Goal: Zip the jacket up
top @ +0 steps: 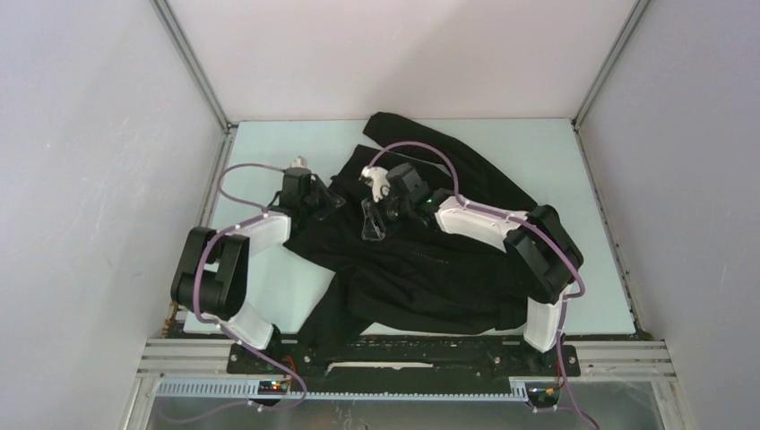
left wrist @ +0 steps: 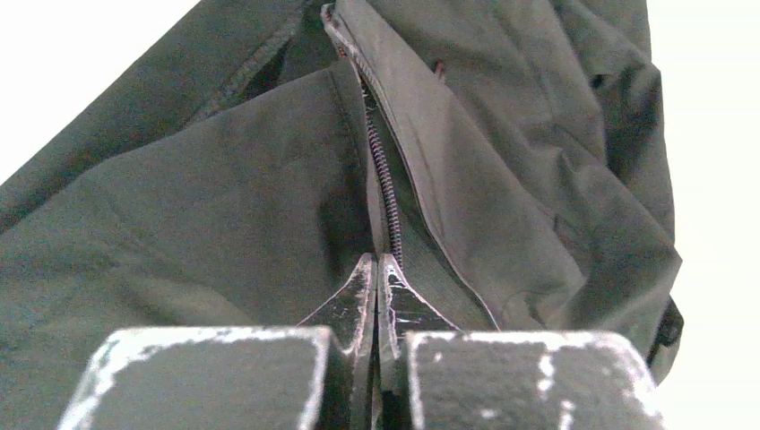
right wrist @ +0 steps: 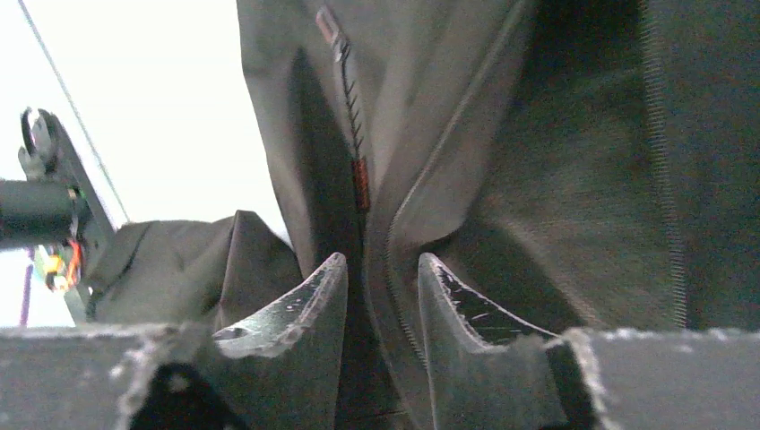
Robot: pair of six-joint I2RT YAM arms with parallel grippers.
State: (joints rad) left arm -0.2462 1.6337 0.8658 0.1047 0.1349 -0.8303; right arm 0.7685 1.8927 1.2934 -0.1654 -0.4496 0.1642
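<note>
One jacket [top: 421, 260] lies crumpled on the worktop [top: 556, 161]. My left tool [left wrist: 376, 269] is closed tight at its zip [left wrist: 384, 179]; my right tool [right wrist: 381, 269] stands apart, straddling a fold.

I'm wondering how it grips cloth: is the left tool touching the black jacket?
Touching. The left wrist view shows the left tool shut, its tips pinching the jacket right where the zipper teeth run down to them.

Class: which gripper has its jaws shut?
The left gripper: its jaws touch, with the tips at the jacket. On the right gripper the jaws stand apart.
</note>
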